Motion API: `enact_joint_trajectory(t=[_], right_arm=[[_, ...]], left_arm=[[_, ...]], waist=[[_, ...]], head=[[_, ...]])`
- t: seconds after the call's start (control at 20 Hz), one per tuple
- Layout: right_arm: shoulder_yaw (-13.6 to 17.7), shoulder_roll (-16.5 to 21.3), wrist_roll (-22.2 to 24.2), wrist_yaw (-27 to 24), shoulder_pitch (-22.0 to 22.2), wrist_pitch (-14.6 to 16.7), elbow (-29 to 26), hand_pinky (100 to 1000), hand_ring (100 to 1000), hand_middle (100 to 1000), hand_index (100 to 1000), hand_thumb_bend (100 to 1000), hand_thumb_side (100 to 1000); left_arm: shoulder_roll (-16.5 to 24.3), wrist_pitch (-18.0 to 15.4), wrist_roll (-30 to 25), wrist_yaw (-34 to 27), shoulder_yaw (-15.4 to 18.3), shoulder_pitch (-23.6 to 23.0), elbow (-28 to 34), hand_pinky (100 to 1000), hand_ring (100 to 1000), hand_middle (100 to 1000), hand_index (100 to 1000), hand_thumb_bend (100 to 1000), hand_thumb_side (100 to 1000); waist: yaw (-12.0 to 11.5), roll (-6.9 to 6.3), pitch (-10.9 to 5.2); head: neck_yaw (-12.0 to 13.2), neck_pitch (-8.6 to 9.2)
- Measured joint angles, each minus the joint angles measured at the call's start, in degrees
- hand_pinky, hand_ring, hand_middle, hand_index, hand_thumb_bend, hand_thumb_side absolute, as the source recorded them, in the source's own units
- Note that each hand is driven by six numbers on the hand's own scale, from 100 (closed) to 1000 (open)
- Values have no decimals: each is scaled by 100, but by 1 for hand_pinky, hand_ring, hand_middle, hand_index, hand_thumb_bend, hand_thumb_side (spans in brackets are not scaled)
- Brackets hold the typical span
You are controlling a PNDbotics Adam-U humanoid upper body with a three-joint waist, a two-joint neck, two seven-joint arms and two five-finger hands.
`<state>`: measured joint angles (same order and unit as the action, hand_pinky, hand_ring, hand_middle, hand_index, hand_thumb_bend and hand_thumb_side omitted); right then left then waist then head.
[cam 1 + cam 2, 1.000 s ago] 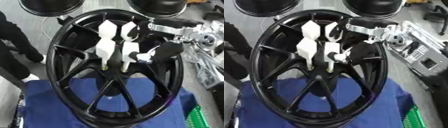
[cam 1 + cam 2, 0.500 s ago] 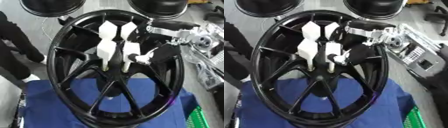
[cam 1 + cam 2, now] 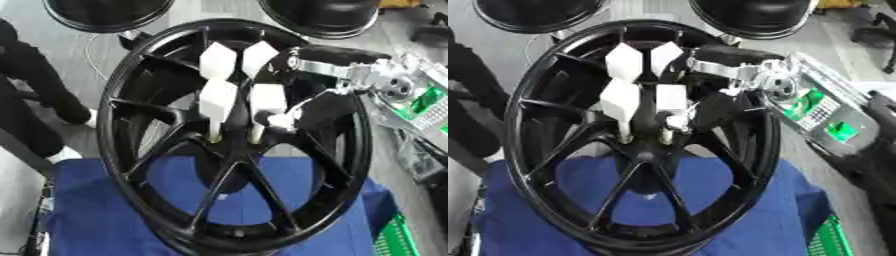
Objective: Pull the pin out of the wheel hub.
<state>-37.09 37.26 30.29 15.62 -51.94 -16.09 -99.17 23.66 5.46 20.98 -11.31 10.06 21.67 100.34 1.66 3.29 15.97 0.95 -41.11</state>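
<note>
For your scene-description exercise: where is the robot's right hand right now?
In the left eye view, the right hand sits at upper centre, reaching in from the right, its black fingers pointing left at white blocks over the black wheel's hub.

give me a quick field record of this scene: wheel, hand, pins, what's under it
wheel: black spoked wheel, hub facing the camera, standing tilted on a blue cloth
right hand: right hand, black fingers pointing left at white blocks over the hub, arm entering from the right
pins: two pale pins below the white blocks at the hub; whether they are gripped cannot be told
left hand: not seen
behind: two dark round things at the top edge
right side: green crate corner at bottom right
</note>
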Motion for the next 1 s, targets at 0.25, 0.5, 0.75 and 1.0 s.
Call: enact_joint_trajectory(t=[0.25,0.5,0.75,1.0], right_arm=[[-2,-28,26,34,4,26,76,763,695,724,801,257,411],[1,-24,35,35,44,35,83,764,698,728,804,242,388],[48,29,36,30,46,32,57,763,697,729,804,223,372],[104,89,52,-30,0,-25,-7,756,692,725,802,187,373]], left_arm=[[0,7,-20,-4,-13,2,0,598,746,682,732,287,821],[0,13,-28,-4,-34,2,0,597,746,679,732,286,822],[0,25,-41,-4,-36,1,0,597,746,678,732,286,822],[0,36,-52,-4,-37,0,0,596,746,676,731,286,822]], waist=[[-6,1,1],[-2,0,2],[15,0,5],[28,-1,5]], head=[[-3,2],[-7,3],[-8,19],[-9,26]])
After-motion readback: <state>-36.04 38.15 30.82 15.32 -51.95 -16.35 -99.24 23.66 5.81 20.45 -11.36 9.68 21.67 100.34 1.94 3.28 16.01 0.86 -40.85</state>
